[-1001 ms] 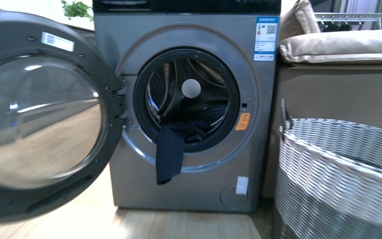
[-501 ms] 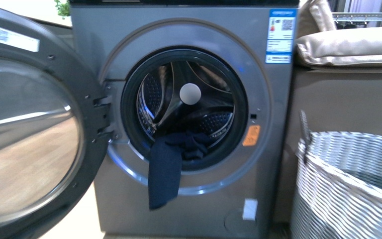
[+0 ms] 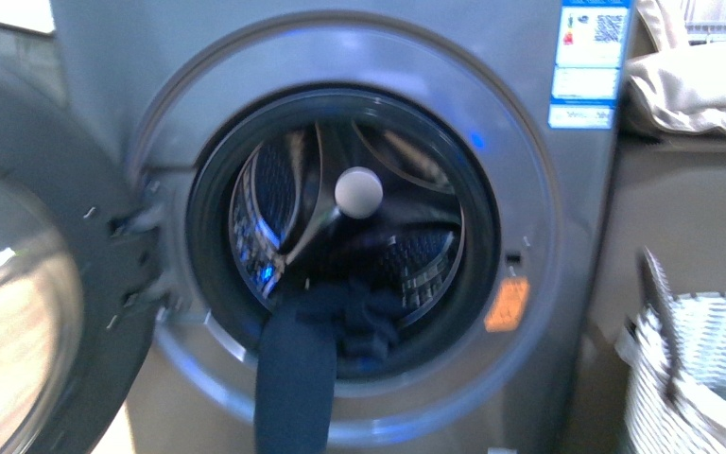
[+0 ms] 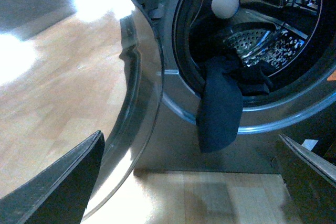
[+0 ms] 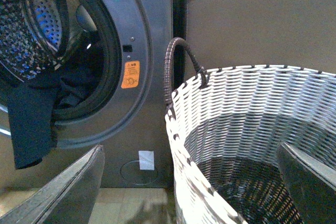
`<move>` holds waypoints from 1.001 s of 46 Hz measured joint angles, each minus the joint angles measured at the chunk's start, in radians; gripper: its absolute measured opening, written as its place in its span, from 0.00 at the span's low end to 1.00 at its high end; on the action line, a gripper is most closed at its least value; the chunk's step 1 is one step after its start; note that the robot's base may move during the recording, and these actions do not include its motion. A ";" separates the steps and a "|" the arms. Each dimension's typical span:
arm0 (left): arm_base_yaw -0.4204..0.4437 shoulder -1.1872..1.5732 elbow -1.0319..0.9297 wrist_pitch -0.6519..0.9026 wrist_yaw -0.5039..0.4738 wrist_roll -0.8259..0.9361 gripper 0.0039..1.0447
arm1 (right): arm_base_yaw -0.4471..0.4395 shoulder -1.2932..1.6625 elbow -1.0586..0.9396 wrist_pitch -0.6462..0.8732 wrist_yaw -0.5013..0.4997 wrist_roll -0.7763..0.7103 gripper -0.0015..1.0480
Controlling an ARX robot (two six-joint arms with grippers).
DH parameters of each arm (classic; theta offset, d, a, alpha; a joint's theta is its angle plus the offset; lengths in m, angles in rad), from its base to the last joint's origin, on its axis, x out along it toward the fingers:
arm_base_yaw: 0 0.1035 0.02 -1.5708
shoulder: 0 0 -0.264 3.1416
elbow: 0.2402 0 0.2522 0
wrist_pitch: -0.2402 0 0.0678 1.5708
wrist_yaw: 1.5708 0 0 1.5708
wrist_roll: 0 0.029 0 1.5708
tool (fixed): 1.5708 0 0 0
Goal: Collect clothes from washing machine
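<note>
The silver-grey washing machine [image 3: 567, 236] fills the front view, its porthole door [image 3: 19, 284] swung open to the left. The dark navy clothes [image 3: 295, 374] hang out of the drum over the lower rim of the opening. They also show in the left wrist view [image 4: 219, 106] and the right wrist view [image 5: 29, 124]. My left gripper [image 4: 189, 177] is open and empty, low in front of the washer, well short of the clothes. My right gripper [image 5: 191, 182] is open and empty, over the rim of the woven basket [image 5: 252, 103]. Neither gripper shows in the front view.
The woven basket [image 3: 690, 378] stands on the floor right of the washer. A white ball-like disc [image 3: 358, 190] sits at the drum's centre. A beige cushion [image 3: 700, 90] lies on a brown cabinet at the right. The open door [image 4: 94, 93] stands close beside my left gripper.
The front view has closed in on the washer: the opening and clothes look larger and lower, and the basket and door have slid toward the edges.
</note>
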 joint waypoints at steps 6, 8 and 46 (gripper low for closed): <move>0.000 0.000 0.000 0.000 -0.003 0.000 0.94 | 0.000 -0.002 0.000 0.001 -0.002 0.000 0.93; 0.035 0.015 0.006 -0.015 0.099 -0.034 0.94 | 0.000 -0.002 0.000 0.001 0.000 0.000 0.93; -0.193 1.339 0.657 0.639 0.307 -0.002 0.94 | 0.000 -0.002 0.000 0.001 -0.002 0.000 0.93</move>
